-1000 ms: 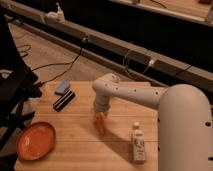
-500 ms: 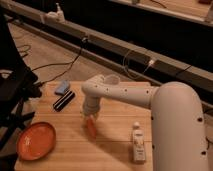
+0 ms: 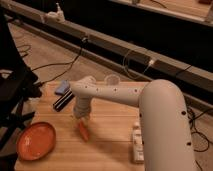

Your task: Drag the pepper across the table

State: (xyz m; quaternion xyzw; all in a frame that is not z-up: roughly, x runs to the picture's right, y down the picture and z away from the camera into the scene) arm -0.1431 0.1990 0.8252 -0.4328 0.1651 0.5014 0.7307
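One pepper (image 3: 83,130), small, slim and orange-red, is held toward the table's left-centre, tilted with its upper end in the gripper (image 3: 81,118). The single white arm reaches in from the right foreground, bends at an elbow and comes down so that the gripper is at the pepper's top end; the fingers are closed and have hold of the pepper. Besides the pepper, the table carries one round orange plate (image 3: 36,141) near the front-left corner, well apart from the pepper; one clear bottle (image 3: 137,145) with a white cap lying near the front edge to the right, partly beside the arm's large link; one dark flat bar-like object (image 3: 63,100) at the back-left; and one small blue item (image 3: 62,88) just behind it. A pale cup-like shape (image 3: 113,79) sits at the far edge behind the arm. Between pepper and plate the wooden surface is bare; the bottle lies on the pepper's other side.
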